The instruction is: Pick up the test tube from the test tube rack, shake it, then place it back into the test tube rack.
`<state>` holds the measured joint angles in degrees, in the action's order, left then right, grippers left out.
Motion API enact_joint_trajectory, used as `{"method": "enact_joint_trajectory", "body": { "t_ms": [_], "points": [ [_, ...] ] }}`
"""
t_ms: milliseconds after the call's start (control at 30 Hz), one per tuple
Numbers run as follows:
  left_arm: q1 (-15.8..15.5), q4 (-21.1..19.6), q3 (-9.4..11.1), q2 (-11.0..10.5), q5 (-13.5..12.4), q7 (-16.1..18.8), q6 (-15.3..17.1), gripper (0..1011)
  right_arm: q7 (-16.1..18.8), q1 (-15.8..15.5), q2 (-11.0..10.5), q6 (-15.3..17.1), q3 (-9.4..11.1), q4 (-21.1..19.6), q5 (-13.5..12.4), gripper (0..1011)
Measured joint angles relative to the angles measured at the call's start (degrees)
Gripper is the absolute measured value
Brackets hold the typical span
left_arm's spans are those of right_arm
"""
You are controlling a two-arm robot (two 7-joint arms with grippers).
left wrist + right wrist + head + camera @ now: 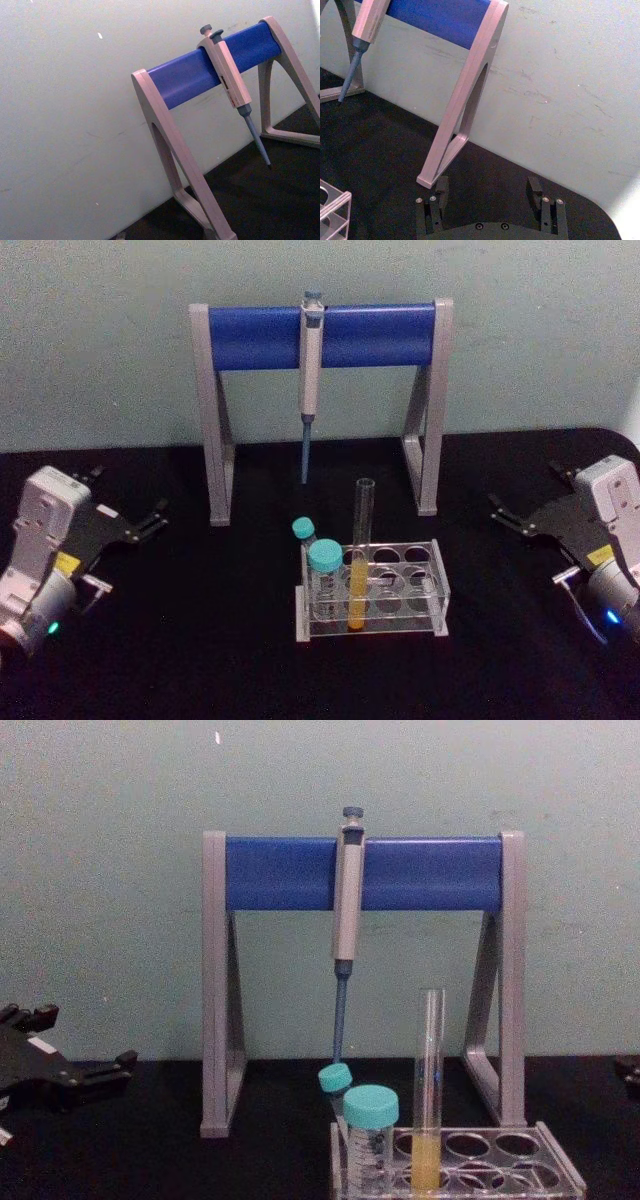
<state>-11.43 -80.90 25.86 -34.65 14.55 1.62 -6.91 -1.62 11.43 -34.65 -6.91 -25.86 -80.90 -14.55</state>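
Two arms wait well apart from the rack [400,626], the left gripper [128,492] off to its left and the right gripper [527,490] off to its right, each with fingers spread and nothing between them. Standing upright in the rack, toward its left end, is the tube [361,550], with yellow-orange liquid in its lower part and most of its bare length rising above the top plate. It looks light, stiff, smooth and fragile: thin glass that would slip in a loose pinch and crack under a hard one. With no cap on it, rough shaking could throw liquid out. The best hold is probably on the clear stretch above the plate and below the mouth, squeezed gently, then drawn straight up until the round bottom clears the hole. Just beside the tube on its left is a capped tube [324,558], with a second capped tube [303,528] behind that one, so a finger coming in on that side has little room. The holes to its right are empty, which probably favours the right gripper. Behind the rack a pipette [310,370] hangs from the stand [260,335], its tip near the tube's mouth, so the lift and shake should keep forward of it.
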Motion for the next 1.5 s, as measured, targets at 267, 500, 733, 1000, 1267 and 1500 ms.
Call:
{"method": "enact_joint_trajectory", "body": {
  "t_ms": [267, 500, 733, 1000, 1267, 1500],
  "points": [
    [0.0, 0.0, 0.0, 0.0, 0.0, 0.0, 0.0, 1001, 0.0, 0.0, 0.0, 0.0, 0.0, 0.0, 0.0, 1000],
    [0.0, 0.0, 0.0, 0.0, 0.0, 0.0, 0.0, 1001, 0.0, 0.0, 0.0, 0.0, 0.0, 0.0, 0.0, 1000],
    [0.0, 0.0, 0.0, 0.0, 0.0, 0.0, 0.0, 1001, 0.0, 0.0, 0.0, 0.0, 0.0, 0.0, 0.0, 1000],
    [0.0, 0.0, 0.0, 0.0, 0.0, 0.0, 0.0, 1001, 0.0, 0.0, 0.0, 0.0, 0.0, 0.0, 0.0, 1000],
    [0.0, 0.0, 0.0, 0.0, 0.0, 0.0, 0.0, 1001, 0.0, 0.0, 0.0, 0.0, 0.0, 0.0, 0.0, 1000],
    [0.0, 0.0, 0.0, 0.0, 0.0, 0.0, 0.0, 1001, 0.0, 0.0, 0.0, 0.0, 0.0, 0.0, 0.0, 1000]
  ]
}}
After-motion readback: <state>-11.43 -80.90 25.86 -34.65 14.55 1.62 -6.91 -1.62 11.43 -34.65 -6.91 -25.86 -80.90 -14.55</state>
